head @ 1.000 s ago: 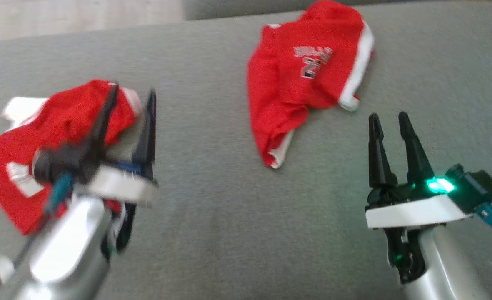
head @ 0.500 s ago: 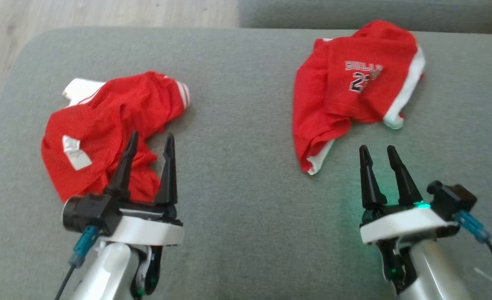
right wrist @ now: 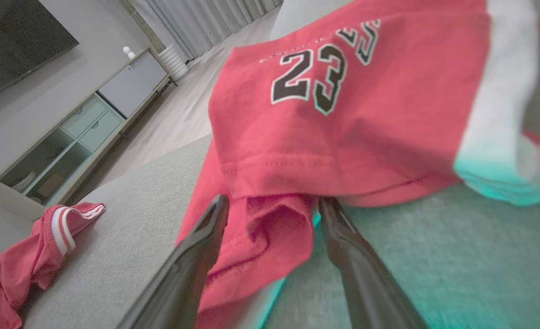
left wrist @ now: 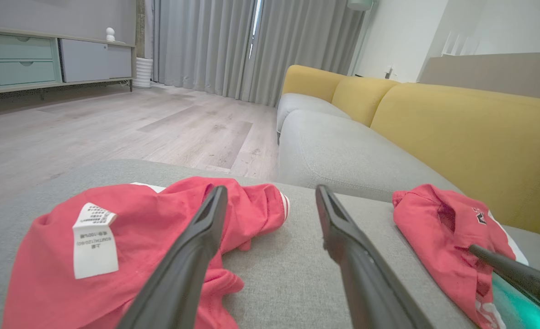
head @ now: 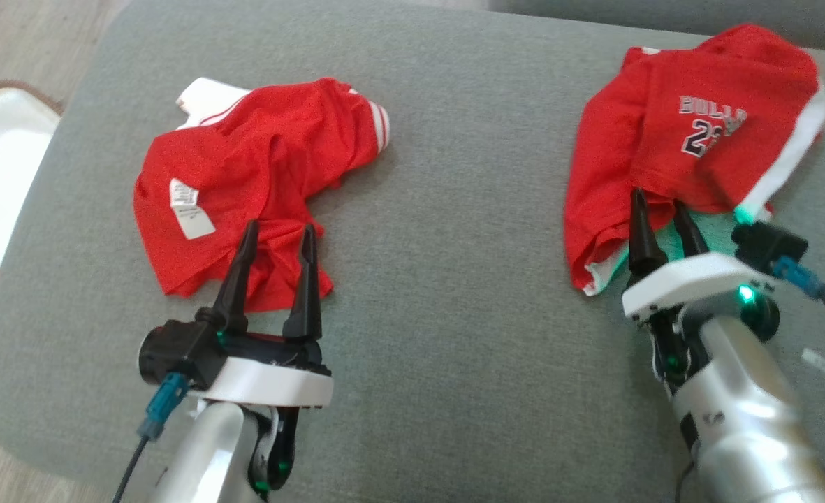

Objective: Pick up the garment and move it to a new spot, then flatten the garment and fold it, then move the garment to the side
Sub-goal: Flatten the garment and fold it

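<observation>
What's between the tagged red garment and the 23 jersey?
Bare grey cushion, seen in the head view; the tagged garment and the jersey lie apart.

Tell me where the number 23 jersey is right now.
In the head view the number 23 jersey lies at the right end of the gray cushion, a fold of its near edge between the open fingers of the right tool.

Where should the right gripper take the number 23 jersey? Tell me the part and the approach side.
Grip the bunched fold under the stitched hem of the number 23 jersey, coming in low from the robot-facing edge. There the cloth is rumpled and raised off the grey cushion, and the open right gripper straddles it, so closing should likely catch several layers.
</observation>
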Motion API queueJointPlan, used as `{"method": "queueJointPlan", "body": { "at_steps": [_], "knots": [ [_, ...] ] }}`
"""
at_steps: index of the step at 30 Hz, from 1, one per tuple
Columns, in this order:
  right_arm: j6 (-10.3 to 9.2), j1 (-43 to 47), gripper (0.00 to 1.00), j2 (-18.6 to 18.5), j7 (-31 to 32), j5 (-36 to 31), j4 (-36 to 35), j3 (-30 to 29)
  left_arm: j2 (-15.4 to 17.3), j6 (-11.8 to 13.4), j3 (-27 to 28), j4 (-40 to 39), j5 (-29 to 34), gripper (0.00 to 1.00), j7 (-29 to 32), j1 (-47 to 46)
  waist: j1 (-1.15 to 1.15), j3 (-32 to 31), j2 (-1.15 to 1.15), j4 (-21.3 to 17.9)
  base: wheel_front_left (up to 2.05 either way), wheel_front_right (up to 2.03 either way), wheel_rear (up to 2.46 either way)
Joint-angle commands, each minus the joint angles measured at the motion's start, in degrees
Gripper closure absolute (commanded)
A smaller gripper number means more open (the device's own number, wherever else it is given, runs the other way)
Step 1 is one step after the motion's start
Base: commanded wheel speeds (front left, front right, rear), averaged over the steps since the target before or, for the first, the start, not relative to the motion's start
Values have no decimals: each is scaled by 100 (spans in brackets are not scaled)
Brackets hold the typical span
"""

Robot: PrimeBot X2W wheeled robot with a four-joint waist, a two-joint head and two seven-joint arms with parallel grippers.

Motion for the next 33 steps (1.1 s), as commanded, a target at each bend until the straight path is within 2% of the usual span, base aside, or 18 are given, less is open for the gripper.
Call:
{"method": "queueJointPlan", "body": {
  "at_steps": [1, 2, 3, 4, 5, 10, 13, 21, 22, 24, 29, 33],
  "knots": [
    [-4, -190, 0, 79, -61, 28, 43, 211, 24, -31, 244, -123, 71, 0, -37, -173, 0, 33, 0, 66, 0, 0, 0],
    [-4, -278, 0, 79, -81, 39, 169, 251, 0, -61, 266, -104, 105, 0, -37, -171, 0, 35, 0, 87, 0, 0, 0],
    [-4, -356, 31, 79, -98, 54, 279, 304, -23, -88, 289, -87, 134, 0, -37, -166, 0, 35, 0, 102, 0, 0, 0],
    [-4, -427, 84, 79, -115, 62, 362, 367, -42, -109, 309, -67, 171, 0, -37, -163, 0, 35, 0, 116, 0, 0, 0],
    [-4, -483, 100, 79, -131, 100, 410, 430, -59, -129, 326, -49, 205, 0, -37, -162, 0, 31, 0, 125, 0, 0, 0],
    [-4, -632, 100, 79, -173, 248, 498, 784, -121, -200, 460, 7, 313, 0, -37, -168, 0, -12, 0, 57, 0, 0, 0],
    [-4, -673, 100, 79, -181, 334, 297, 983, -148, -240, 521, 20, 361, 0, -37, -168, 0, -58, 0, -24, 0, 0, 0],
    [-4, -655, 100, 79, -184, 754, -1309, 1782, -190, -287, 680, 12, 407, 0, -37, -54, 0, -329, 0, -230, 0, 0, 0],
    [-4, -655, 100, 79, -184, 754, -1309, 1782, -190, -287, 680, 12, 407, 0, -37, -54, 0, -329, 0, -230, 0, 0, 0],
    [-4, -680, 100, 79, -184, 858, -1760, 1885, -194, -282, 768, -17, 407, 0, -37, 16, 0, -411, 0, -323, 0, 0, 0],
    [-4, -621, 100, 79, -185, 739, -2512, 1446, -199, -283, 1016, -118, 419, 0, -37, 193, 0, -570, 0, -640, 0, 0, 0],
    [-4, -290, 100, -26, -1, 247, -2514, 751, -201, -302, 1164, -190, 450, 0, -37, 278, 0, -653, 0, -927, 0, 0, 0]
  ]
}}
